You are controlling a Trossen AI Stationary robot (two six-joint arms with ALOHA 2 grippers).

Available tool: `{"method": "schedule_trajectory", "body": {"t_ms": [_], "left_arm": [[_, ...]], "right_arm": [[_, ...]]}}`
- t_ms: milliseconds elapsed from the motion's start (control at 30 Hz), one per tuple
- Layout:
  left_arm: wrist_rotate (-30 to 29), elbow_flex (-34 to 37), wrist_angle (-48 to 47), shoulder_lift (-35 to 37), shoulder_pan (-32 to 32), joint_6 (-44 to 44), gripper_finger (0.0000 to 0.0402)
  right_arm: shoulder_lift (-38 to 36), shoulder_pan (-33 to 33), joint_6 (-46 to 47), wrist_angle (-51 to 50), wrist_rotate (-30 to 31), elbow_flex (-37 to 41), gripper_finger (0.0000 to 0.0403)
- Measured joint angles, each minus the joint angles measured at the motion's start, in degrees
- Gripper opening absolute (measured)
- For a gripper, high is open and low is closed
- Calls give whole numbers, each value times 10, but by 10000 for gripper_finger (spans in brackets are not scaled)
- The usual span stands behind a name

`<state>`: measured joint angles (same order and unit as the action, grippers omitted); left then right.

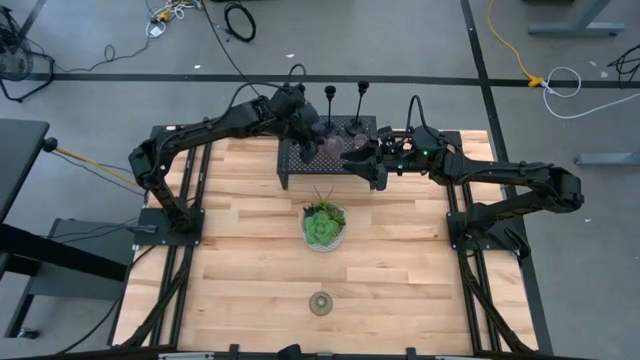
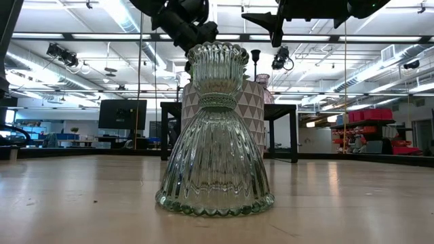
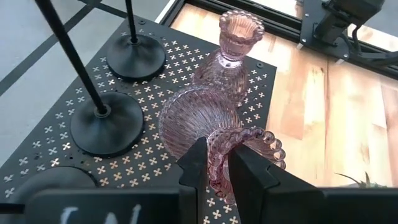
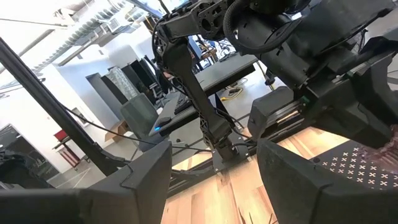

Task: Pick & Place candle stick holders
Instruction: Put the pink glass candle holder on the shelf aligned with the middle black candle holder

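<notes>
At the far edge of the surface [image 1: 250,250], on the black mesh rack [image 1: 300,175], the left pincer [image 3: 216,169] is pinched on the beaded rim of a pink glass holder [image 3: 205,121]. One finger is set inside the cup and the other outside. The rim is probably gripped this way because the ribbed skirt below is too wide to be spanned. The holder appears tilted toward the camera, so it is judged to be partly lifted or tipped.

A second pink holder [image 3: 231,53] is stood upright just beyond it on the same rack, and two black round bases [image 3: 102,121] with thin stems are set to one side.

The right pincer [image 4: 214,165] is held spread and empty, near the right end of the rack, with the left arm filling its view.

From above, the grip itself is hidden by the wrist, while the potted plant [image 1: 324,224] and a greenish glass holder [image 1: 320,302] on the near part of the surface are shown. Only the table-level camera gives that clear holder [image 2: 215,132] in profile, upright, with both arms above it.
</notes>
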<state>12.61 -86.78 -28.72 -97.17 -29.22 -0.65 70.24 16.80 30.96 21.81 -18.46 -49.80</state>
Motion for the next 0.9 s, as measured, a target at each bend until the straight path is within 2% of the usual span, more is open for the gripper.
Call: {"method": "schedule_trajectory", "body": {"t_ms": [167, 500, 900], "left_arm": [[0, 0, -1, 0, 2, 0, 72], [-9, 0, 1, -3, 2, 3, 131], [-25, 0, 12, -3, 3, 0, 133]], "right_arm": [[0, 0, 0, 0, 0, 0, 236], [0, 0, 0, 0, 0, 0, 236], [0, 0, 0, 0, 0, 0, 236]]}}
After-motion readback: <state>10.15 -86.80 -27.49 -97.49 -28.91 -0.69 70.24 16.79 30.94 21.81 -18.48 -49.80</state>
